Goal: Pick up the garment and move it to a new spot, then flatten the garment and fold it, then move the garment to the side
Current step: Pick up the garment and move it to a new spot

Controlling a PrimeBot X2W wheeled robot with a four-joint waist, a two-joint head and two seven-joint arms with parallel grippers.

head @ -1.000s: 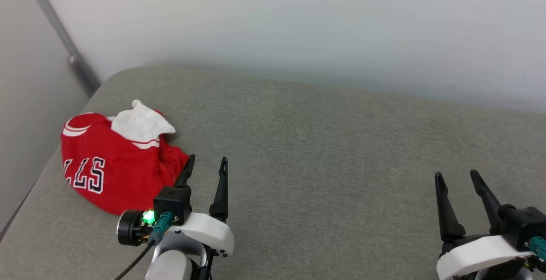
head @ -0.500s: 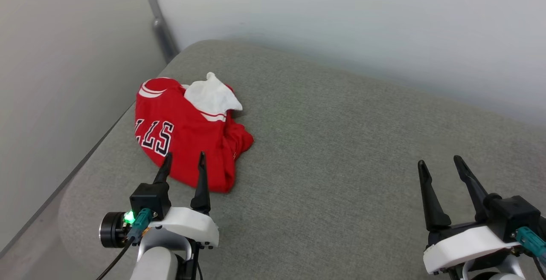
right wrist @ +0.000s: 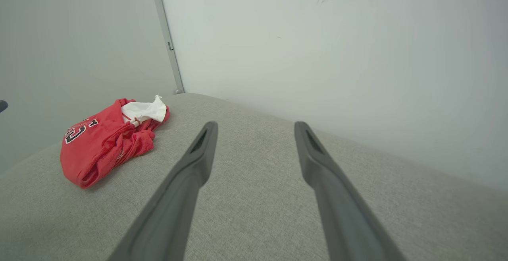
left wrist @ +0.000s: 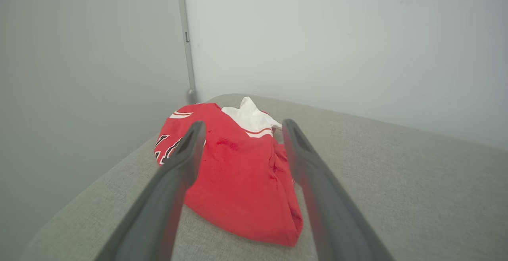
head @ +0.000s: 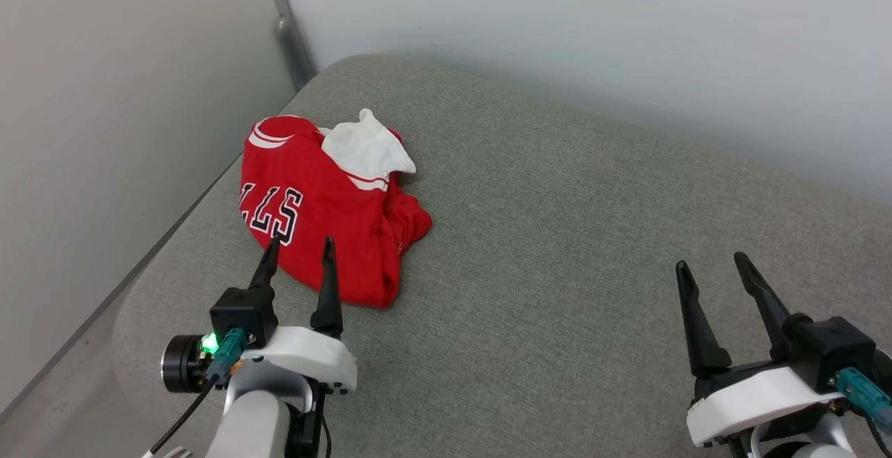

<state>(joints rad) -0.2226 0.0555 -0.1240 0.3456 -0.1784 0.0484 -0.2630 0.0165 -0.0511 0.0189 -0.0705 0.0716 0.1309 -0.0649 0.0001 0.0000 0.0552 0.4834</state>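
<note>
Directly ahead of left pincer (head: 302, 240), crumpled garment (head: 334, 214)

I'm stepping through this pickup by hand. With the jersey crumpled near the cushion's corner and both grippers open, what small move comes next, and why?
Probably ease the left gripper forward and down onto the red jersey: its open fingers frame the crumpled heap but grip nothing, while the right gripper sits far off over the grey cushion.

A crumpled red jersey (head: 348, 228) lies near the far left corner of a grey fabric cushion (head: 557, 249), white sleeve (head: 366, 148) on top. The left gripper (head: 301, 242), fingers spread, points at its near edge. The right gripper (head: 711, 263), also spread, hovers well apart over bare cushion.
</note>
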